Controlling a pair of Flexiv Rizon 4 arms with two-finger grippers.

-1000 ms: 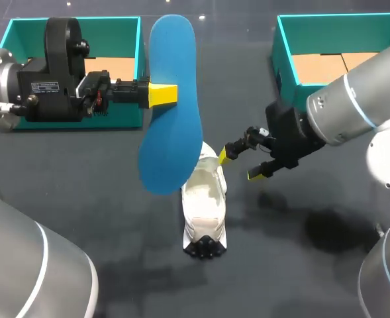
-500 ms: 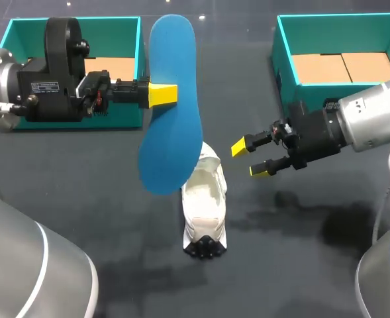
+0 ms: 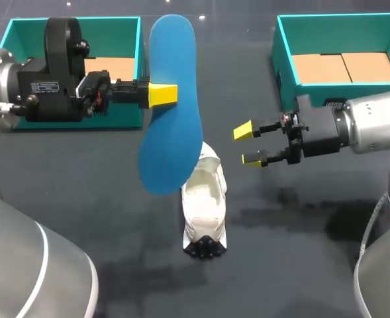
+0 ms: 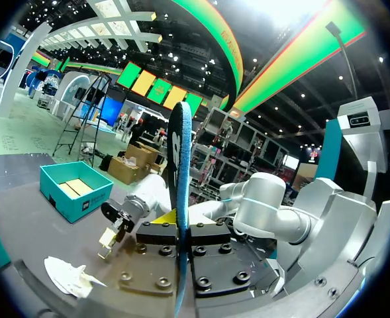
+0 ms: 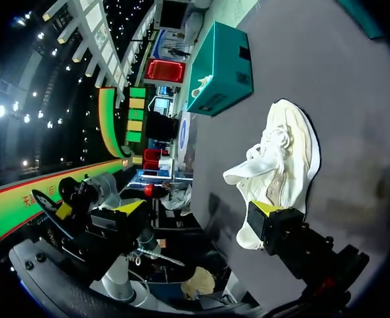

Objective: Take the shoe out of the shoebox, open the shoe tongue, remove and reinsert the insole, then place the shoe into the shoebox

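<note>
The left pincer (image 3: pixel 162 94) pinches the long blue foam insole (image 3: pixel 175 139) above the white cloth shoe (image 3: pixel 204 205). The right pincer (image 3: pixel 253 144) hangs spread and empty beside the shoe. Next, I think, the insole must slide back in.

A dark grey bench (image 3: pixel 115 205) is being lit from above. Small bright points of light (image 3: pixel 202 17) are being reflected near its far edge, and soft dark shadows (image 3: pixel 334 228) are being cast across its near right part.

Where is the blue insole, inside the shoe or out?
Out. The left gripper holds the blue insole in the air above the white shoe.
</note>
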